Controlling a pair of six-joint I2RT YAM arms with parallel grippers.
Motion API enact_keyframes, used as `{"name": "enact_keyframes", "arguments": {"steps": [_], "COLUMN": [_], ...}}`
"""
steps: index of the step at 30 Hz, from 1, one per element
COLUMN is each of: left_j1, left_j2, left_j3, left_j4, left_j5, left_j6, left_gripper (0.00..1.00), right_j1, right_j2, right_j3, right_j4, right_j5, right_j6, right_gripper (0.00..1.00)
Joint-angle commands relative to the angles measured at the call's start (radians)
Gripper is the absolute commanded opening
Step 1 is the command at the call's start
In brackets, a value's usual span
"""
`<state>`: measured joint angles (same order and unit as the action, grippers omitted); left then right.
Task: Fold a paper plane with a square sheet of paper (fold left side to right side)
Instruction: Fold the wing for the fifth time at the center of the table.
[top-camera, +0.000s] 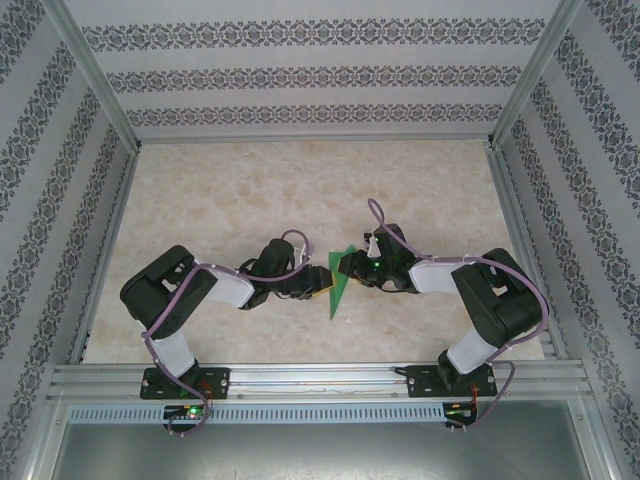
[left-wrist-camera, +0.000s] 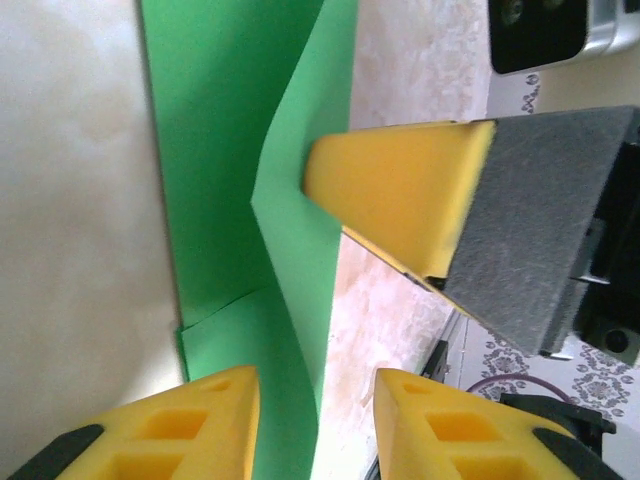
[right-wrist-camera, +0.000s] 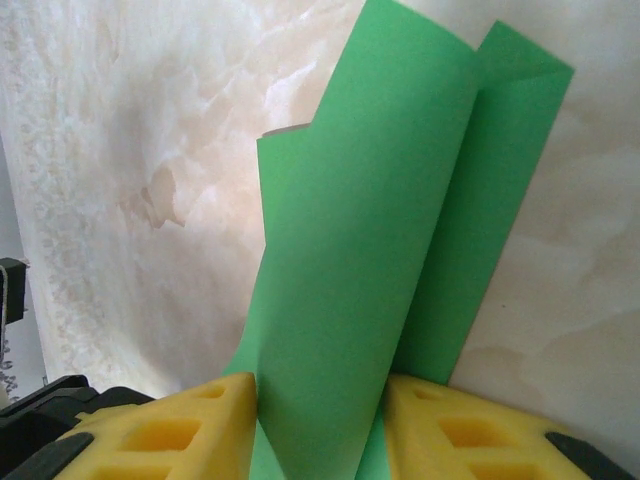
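Top external view: the bright-green folded sheet of paper (top-camera: 338, 288) lies just below the centre of the frame on the beige marbled tabletop (top-camera: 240, 190). It is a narrow shape tapering towards the bottom, set between the two claws. The right gripper (top-camera: 352, 266) meets its upper end from the right, and the left gripper (top-camera: 318, 286) sits just beside its left edge.

In the right wrist view the sheet (right-wrist-camera: 370, 220) has a flap standing up off the table. That flap fills the gap between the yellow foam fingers (right-wrist-camera: 200, 430) — the right gripper (right-wrist-camera: 318, 388) is clamped on it.

In the left wrist view the sheet (left-wrist-camera: 220, 150) runs down the frame, with one of the right gripper's yellow fingers (left-wrist-camera: 390, 195) touching the raised flap. The left gripper (left-wrist-camera: 315, 380), at the bottom edge, stands partly open — the flap's edge passes between its fingers with bare space beside it, and it grips nothing.
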<state>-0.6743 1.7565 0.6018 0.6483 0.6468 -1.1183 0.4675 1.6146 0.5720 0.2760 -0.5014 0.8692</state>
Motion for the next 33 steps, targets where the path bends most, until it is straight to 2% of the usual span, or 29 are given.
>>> {"name": "enact_keyframes", "arguments": {"steps": [1, 7, 16, 33], "left_j1": [0.011, 0.013, 0.028, 0.044], "left_j2": [0.009, 0.034, 0.051, 0.101], "left_j3": [0.035, 0.064, 0.085, 0.106], "left_j4": [-0.075, -0.104, -0.159, -0.159], "left_j5": [-0.005, -0.007, -0.028, -0.018], "left_j6": [0.053, 0.076, 0.122, 0.152], "left_gripper": [0.37, 0.35, 0.19, 0.06], "right_j1": [0.017, 0.019, 0.020, 0.029], "right_j2": [0.045, 0.042, 0.057, 0.074], "right_j3": [0.003, 0.006, 0.014, 0.038], "right_j4": [-0.023, -0.036, -0.062, -0.105], "right_j5": [0.059, 0.060, 0.063, 0.081], "right_j6": [-0.016, -0.022, -0.033, -0.060], "right_gripper": [0.39, 0.39, 0.39, 0.39]}}
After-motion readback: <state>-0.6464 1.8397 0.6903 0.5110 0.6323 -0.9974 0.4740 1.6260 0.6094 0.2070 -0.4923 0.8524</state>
